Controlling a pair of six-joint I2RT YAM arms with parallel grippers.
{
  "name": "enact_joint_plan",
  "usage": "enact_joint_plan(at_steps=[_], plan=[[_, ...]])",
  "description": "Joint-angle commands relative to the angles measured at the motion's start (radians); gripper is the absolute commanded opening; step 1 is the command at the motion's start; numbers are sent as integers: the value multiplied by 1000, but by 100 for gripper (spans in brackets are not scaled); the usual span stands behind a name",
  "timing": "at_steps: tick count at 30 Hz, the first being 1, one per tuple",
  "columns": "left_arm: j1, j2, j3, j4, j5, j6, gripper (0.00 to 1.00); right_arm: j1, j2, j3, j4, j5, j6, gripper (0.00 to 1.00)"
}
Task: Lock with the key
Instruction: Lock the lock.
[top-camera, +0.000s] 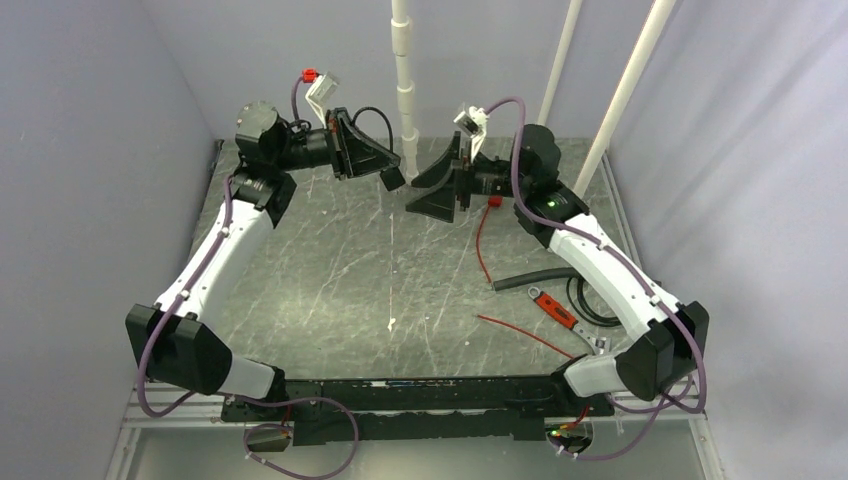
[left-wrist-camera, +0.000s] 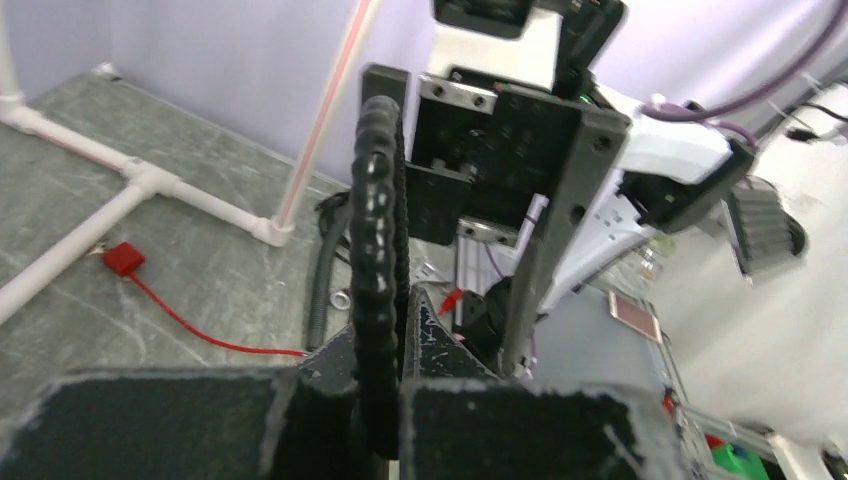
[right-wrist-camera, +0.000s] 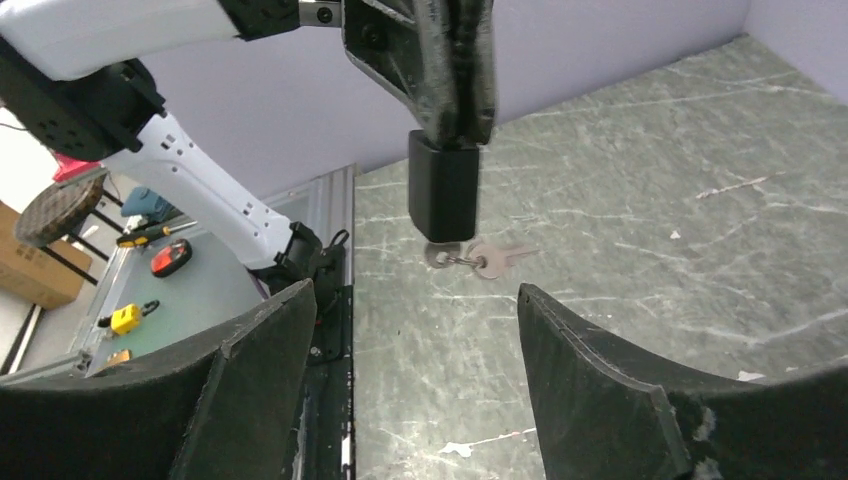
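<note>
A black padlock (right-wrist-camera: 443, 195) hangs upright from my left gripper (right-wrist-camera: 440, 70), which is shut on the lock's black ribbed shackle (left-wrist-camera: 378, 230). A small bunch of keys (right-wrist-camera: 487, 258) dangles from the bottom of the lock body, above the grey table. In the top view the left gripper (top-camera: 385, 172) holds the lock (top-camera: 393, 180) at the back middle. My right gripper (top-camera: 432, 190) faces it from the right, a short gap away. It is open and empty (right-wrist-camera: 415, 295), with the lock and keys just beyond and between its fingers.
A white pipe frame (top-camera: 404, 80) stands at the back of the table. A red wire (top-camera: 483, 240), a black hose (top-camera: 535, 280) and a red-handled tool (top-camera: 555, 308) lie at the right. A red connector (left-wrist-camera: 122, 258) lies by the pipes.
</note>
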Motion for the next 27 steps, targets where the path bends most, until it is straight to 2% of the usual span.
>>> enact_joint_plan(at_steps=[1,2,3,4,12,27], plan=[[-1,24,73,194,173,-93,0,-49,-55,23,24,-142,-14,76],[-1,47,75,297,206,-195,0,-54,-50,21,55,-173,22,76],[-1,70,76,470,229,-315,0,-56,-45,21,83,-198,63,76],[-1,96,87,558,242,-444,0,-57,-39,19,118,-217,97,76],[-63,101,147,528,272,-412,0,-49,23,-27,579,-232,487,69],[-74,112,161,550,253,-423,0,-16,59,-64,655,-275,618,55]])
